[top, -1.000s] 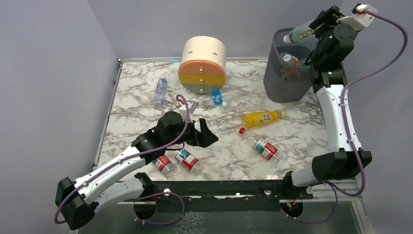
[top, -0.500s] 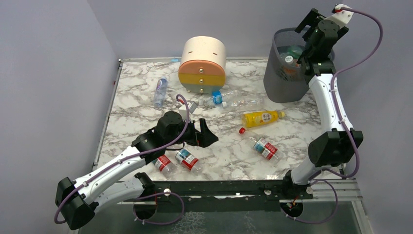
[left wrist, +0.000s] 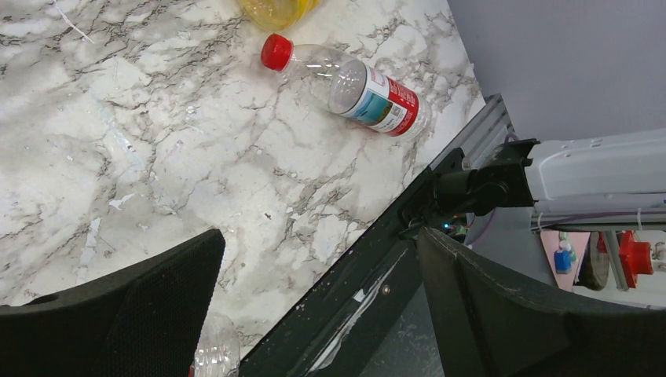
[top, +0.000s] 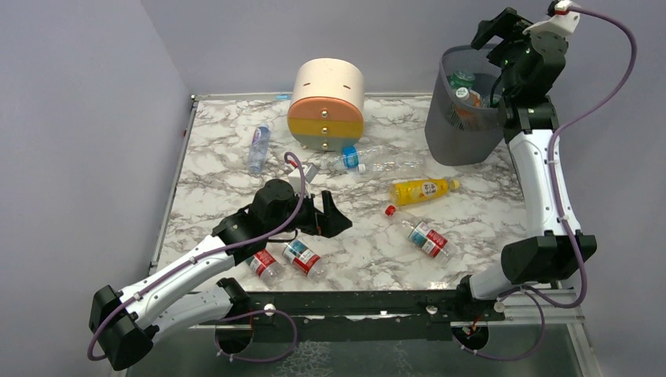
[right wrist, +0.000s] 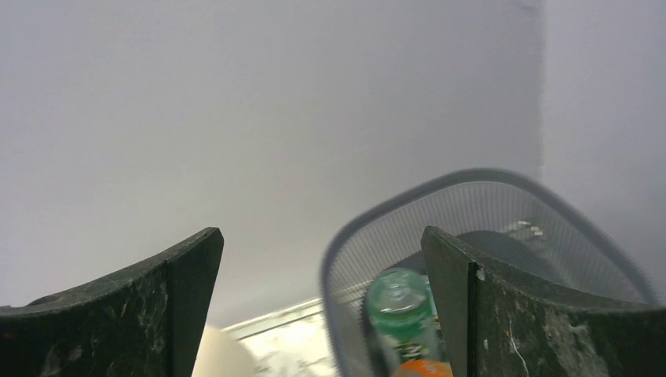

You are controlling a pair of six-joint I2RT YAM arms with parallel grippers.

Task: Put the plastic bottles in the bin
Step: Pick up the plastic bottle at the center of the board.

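– Nearest us, along the table's front edge, what do we find?

– We find the left gripper (top: 338,216) low over the marble table (top: 212,181). Its fingers are spread wide and nothing sits between them. Close beside that arm, near the front edge, a red-labelled pair (top: 305,258) of clear bottles lies side by side.

– And a little further out?

– To the right of that gripper, well apart from it, a red-capped bottle (top: 424,236) lies on its side. Just behind it lies a yellow bottle (top: 424,189), also on its side. Further back, a clear bottle with a blue band (top: 369,162) lies just in front of a round drawer unit (top: 326,106) in cream, orange and yellow. Off to that unit's left, a blue-labelled bottle (top: 257,148) lies alone.

– Where do we see the bin?

– At the far right corner, the grey mesh bin (top: 463,133) stands upright. Inside it we make out an upturned green bottle (top: 462,78) and a white-capped bottle (top: 465,95), with something orange beneath them that we cannot identify.

– And the other hand?

– We see the right gripper (top: 491,30) raised above the bin. Its fingers are wide apart and it holds nothing. Its wrist camera looks down between them at the bin's rim and the green bottle's upturned base.
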